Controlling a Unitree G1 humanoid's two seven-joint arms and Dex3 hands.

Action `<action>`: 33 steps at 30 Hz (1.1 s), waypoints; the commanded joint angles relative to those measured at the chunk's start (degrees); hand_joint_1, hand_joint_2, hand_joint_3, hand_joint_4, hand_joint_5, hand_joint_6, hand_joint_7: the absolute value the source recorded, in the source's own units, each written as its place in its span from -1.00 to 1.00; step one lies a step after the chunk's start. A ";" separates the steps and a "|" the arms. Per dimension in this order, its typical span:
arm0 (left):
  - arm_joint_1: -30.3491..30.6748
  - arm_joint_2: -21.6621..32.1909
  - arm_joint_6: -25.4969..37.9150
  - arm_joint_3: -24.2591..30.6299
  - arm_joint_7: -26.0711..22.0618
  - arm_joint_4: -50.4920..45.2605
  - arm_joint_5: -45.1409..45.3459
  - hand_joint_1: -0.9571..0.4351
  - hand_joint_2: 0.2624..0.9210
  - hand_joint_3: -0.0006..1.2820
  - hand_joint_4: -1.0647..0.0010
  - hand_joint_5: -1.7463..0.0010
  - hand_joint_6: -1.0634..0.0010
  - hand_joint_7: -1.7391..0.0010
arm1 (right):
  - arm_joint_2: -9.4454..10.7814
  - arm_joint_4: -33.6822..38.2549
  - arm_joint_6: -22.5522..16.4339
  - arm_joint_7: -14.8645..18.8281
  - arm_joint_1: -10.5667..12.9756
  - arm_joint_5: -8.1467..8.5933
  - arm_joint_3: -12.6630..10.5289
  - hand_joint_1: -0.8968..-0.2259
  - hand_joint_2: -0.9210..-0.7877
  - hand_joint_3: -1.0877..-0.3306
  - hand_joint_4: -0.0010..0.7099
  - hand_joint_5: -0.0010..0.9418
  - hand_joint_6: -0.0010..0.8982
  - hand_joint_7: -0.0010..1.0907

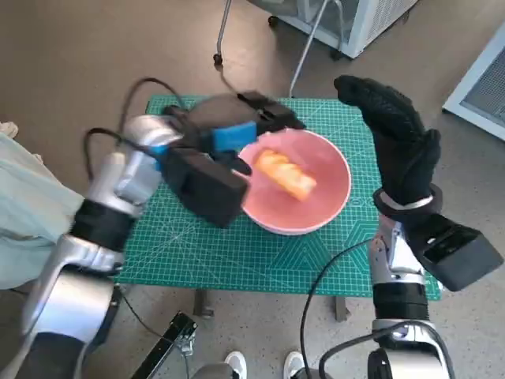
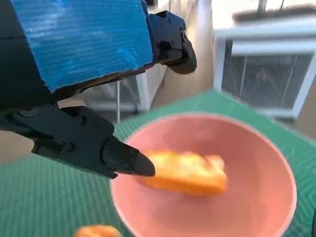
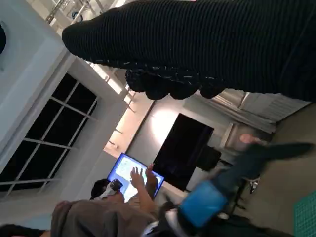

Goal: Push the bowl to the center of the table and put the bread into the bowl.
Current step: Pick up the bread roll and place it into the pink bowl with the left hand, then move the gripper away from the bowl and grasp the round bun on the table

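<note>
The bread (image 1: 286, 175) is lying in the pink bowl (image 1: 331, 207), a bit toward my left side of it, tilted across the bottom. From my left wrist view the bread (image 2: 185, 172) sits right in the middle of the bowl (image 2: 266, 197), an orange-golden chunk, kinda blurry. The bowl's sitting on the green cutting mat (image 1: 205, 245) that covers the tabletop, roughly in the middle of it, maybe a touch toward the far edge.

My left hand (image 1: 225, 146) is hovering just over the bowl's rim on my left side, with the blue tape on its back facing up. Its fingers are apart and there's nothing between them, so it's spread out and holding nothing. In the wrist shot one black fingertip (image 2: 129, 162) points right at the end of the bread, and I honestly can't tell if it's touching or just close. There's also a small orange blob (image 2: 96, 231) at the edge of that view, on the mat outside the bowl. Too blurry and cut off to say what it is.

My right hand (image 1: 394, 142) in the knitted glove is raised up beside the bowl on my right, well clear of it, fingers stretched out and holding nothing.

Further out, white metal-framed furniture (image 1: 355, 20) stands on the floor past the tabletop. The right wrist view shows a person (image 3: 98, 212) with their hands up near a lit screen (image 3: 129, 173)
</note>
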 commanded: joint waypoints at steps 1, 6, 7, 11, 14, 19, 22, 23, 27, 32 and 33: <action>3.50 5.32 -1.20 3.39 -1.72 -5.80 -2.90 0.15 0.72 -0.97 0.75 0.98 0.84 0.52 | 0.52 -0.23 0.65 -0.15 1.76 0.20 0.19 -0.40 -1.00 -0.13 -0.20 -0.98 -1.00 0.45; 6.62 9.05 -0.73 5.93 -3.08 -10.36 -4.72 0.20 0.72 -0.99 0.68 0.99 0.66 0.68 | 0.63 -0.27 0.70 -0.17 1.82 0.12 0.25 -0.39 -1.00 -0.13 -0.20 -0.98 -1.00 0.45; 7.31 9.69 -0.73 6.32 -3.25 -11.10 -4.91 0.21 0.72 -1.00 0.67 0.99 0.63 0.70 | 0.65 -0.20 0.72 -0.17 1.79 0.12 0.26 -0.39 -1.00 -0.13 -0.20 -0.98 -1.00 0.45; 9.78 11.89 -1.19 7.31 -3.57 -13.01 -5.26 0.23 0.71 -1.00 0.63 0.99 0.57 0.74 | 0.70 -0.07 0.73 -0.29 1.71 -0.03 0.28 -0.40 -1.00 -0.13 -0.20 -0.98 -1.00 0.45; 11.01 12.83 -2.54 7.74 -3.54 -12.33 -5.80 0.24 0.71 -1.00 0.62 0.99 0.54 0.76 | 0.75 -0.02 0.67 -0.44 1.65 -0.21 0.30 -0.40 -1.00 -0.13 -0.20 -0.98 -1.00 0.45; 13.05 14.31 -1.99 7.48 -3.77 -12.79 -4.57 0.23 0.72 -1.00 0.59 0.99 0.51 0.78 | 0.88 -0.53 0.91 -0.47 1.80 -0.25 0.44 -0.40 -1.00 -0.13 -0.21 -0.98 -1.00 0.45; 13.97 14.69 -1.25 6.99 -3.66 -12.83 -3.25 0.22 0.72 -1.00 0.58 0.99 0.50 0.79 | 0.91 -0.49 0.99 -0.21 1.81 0.01 0.47 -0.40 -1.00 -0.13 -0.21 -0.98 -1.00 0.45; 14.29 14.76 -1.07 6.72 -3.49 -12.76 -2.54 0.22 0.72 -1.00 0.58 0.99 0.49 0.79 | 0.92 -0.48 1.03 -0.08 1.81 0.14 0.48 -0.40 -1.00 -0.13 -0.21 -0.98 -1.00 0.45; 15.22 14.72 -0.30 5.79 -3.01 -12.45 -0.16 0.19 0.73 -1.00 0.56 0.99 0.47 0.80 | 0.89 -0.76 1.27 0.18 1.86 0.45 0.57 -0.40 -1.00 -0.14 -0.21 -0.98 -1.00 0.45; 15.60 13.33 0.13 3.83 -2.31 -10.27 2.44 0.16 0.73 -1.00 0.55 0.99 0.44 0.80 | 0.87 -1.23 1.52 0.40 2.02 0.69 0.74 -0.39 -1.00 -0.14 -0.21 -0.98 -1.00 0.44; 15.56 12.98 0.15 3.34 -2.15 -9.75 2.86 0.16 0.73 -1.00 0.54 0.98 0.42 0.80 | 0.85 -1.26 1.54 0.46 2.04 0.73 0.76 -0.38 -1.00 -0.14 -0.21 -0.98 -1.00 0.44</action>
